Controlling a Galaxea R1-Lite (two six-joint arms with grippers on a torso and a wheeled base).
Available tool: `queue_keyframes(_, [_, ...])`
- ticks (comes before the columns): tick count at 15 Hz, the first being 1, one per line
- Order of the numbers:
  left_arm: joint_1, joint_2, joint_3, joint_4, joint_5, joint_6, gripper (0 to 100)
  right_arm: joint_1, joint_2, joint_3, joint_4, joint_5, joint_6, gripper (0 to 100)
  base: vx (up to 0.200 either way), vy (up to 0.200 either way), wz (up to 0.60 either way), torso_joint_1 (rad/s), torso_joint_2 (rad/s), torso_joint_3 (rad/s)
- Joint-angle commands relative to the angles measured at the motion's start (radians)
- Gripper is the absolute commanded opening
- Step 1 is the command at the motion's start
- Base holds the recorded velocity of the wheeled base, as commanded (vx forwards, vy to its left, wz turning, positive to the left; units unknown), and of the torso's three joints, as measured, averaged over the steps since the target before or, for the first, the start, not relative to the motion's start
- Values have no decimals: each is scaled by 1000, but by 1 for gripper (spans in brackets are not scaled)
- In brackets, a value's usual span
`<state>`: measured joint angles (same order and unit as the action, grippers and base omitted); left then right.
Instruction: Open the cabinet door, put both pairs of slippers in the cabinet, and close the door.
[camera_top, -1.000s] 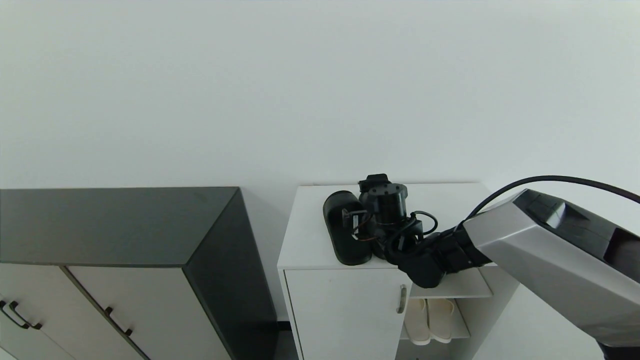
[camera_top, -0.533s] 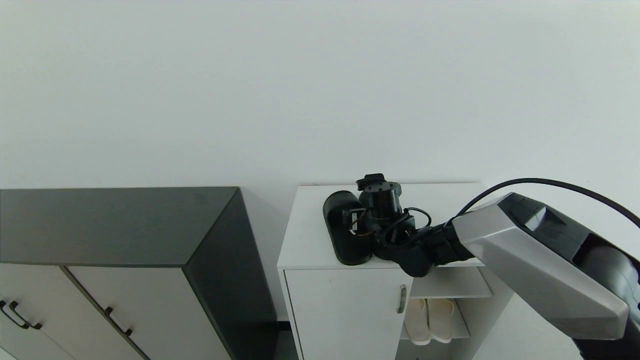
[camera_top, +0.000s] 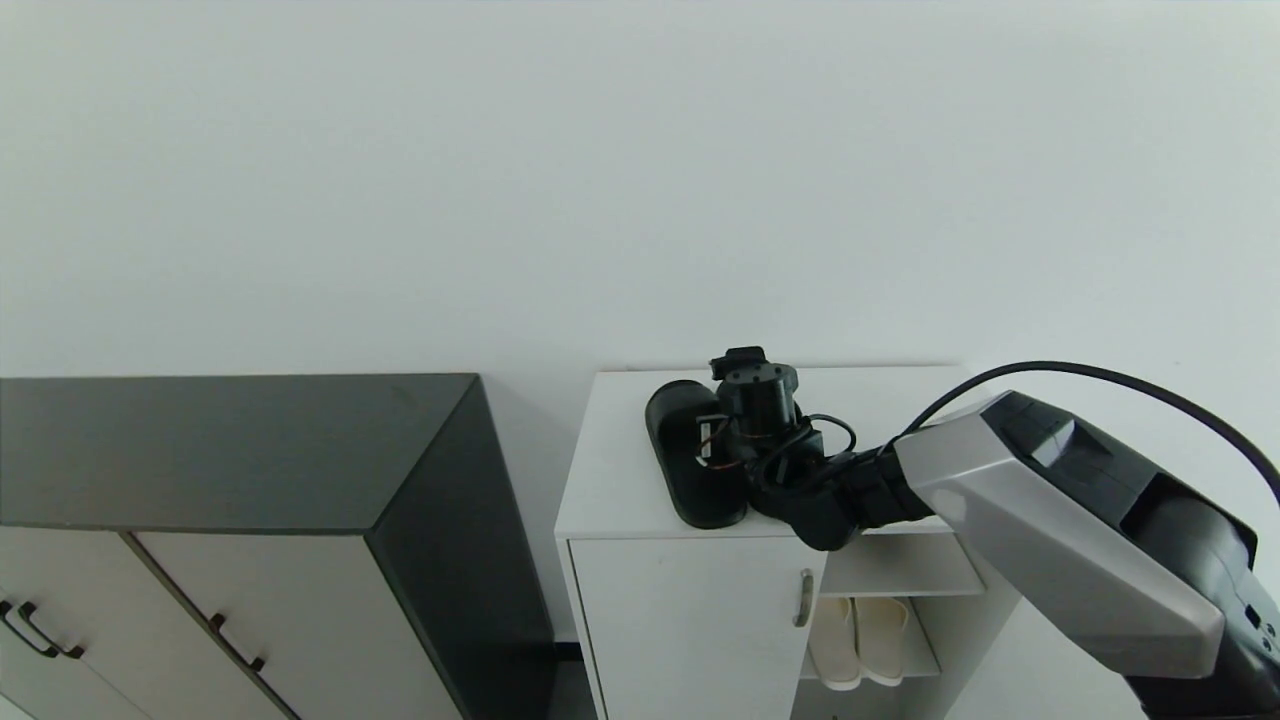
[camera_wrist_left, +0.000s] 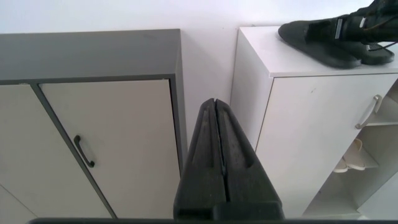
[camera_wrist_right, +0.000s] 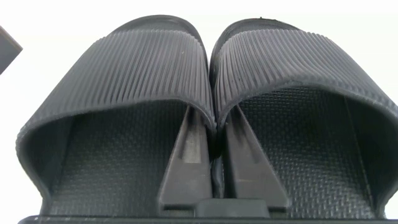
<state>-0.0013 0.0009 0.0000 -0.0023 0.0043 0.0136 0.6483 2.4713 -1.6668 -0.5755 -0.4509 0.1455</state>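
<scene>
The right gripper (camera_wrist_right: 214, 121) has pushed farther in over the top of the white cabinet (camera_top: 615, 470), clamping the touching inner straps of the black slippers (camera_top: 690, 470) there, while the left gripper (camera_wrist_left: 215, 106) hangs clenched and empty, well apart, facing the closed door (camera_wrist_left: 305, 143).

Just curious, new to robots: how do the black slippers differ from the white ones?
The black slippers lie on top of the white cabinet; the white slippers sit on its lower shelf. The right pincer grips the black pair; the white pair is untouched. Both pairs lie side by side.
</scene>
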Motion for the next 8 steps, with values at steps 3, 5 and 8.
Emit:
queue_keyframes(3, [0,1,0,-1,0,0,0,4,-71,67,-3,0,0,0,0,0,0,0,0,0])
queue_keyframes(5, [0,1,0,-1,0,0,0,11,-161,167,-7,1,2,0,0,0,0,0,0,0])
queue_keyframes(8, [0,1,0,-1,0,-1,0,33,-288,311,-10,6,6,0,0,0,0,0,0,0])
